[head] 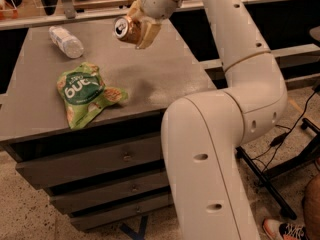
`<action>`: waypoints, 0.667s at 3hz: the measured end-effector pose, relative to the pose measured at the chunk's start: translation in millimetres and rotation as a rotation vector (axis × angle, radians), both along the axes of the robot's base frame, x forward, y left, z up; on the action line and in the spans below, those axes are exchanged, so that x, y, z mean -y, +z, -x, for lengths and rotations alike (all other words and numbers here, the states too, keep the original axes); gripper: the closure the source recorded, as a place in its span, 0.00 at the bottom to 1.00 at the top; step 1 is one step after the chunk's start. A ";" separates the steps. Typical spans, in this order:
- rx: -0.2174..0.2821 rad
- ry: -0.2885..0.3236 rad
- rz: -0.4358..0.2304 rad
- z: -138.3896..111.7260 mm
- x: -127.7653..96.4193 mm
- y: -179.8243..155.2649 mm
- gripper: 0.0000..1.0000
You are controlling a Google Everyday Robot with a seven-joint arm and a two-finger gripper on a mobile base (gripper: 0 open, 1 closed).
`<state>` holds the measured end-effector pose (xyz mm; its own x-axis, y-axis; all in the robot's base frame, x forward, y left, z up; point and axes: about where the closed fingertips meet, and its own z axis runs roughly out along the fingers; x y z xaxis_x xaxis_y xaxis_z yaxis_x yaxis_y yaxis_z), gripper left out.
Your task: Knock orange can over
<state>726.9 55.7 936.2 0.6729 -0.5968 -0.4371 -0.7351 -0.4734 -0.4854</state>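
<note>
orange can (124,29) is off the table, up in the air at about 11 o'clock of the frame. it is tipped on its side, silver top rim facing 9 o'clock toward us. the gripper (139,30) is clamped on it, tan fingers (150,31) pressed on the can body from the 3 o'clock side. we see no gap between them and the can.

handling, our guess: thin metal drink can, light, stiff enough but dents if squeezed hard, smooth and a bit slippery. we can't tell if it's full or empty. best hold is around the mid body, across the round side, not on the rim. that is roughly where the gripper has it. if set upright it should topple with a light push near the top.

faint shadow (142,86) on the table (170,66) at 6 o'clock of the can, so we judge the can hangs over the tabletop's right part.

green bag (87,91) lies flat at 7 o'clock of the can, well apart. clear water bottle (66,41) lies on its side at 9 o'clock of the can, near the back edge, apart from the bag.

white arm (240,59) comes in from 5 o'clock and fills the lower right. drawers (100,159) sit under the tabletop.
</note>
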 end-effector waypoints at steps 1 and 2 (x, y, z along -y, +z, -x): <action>0.030 0.014 0.107 -5.9 -8.3 -12.8 1.00; 0.014 0.014 0.176 -7.7 -10.5 -30.5 1.00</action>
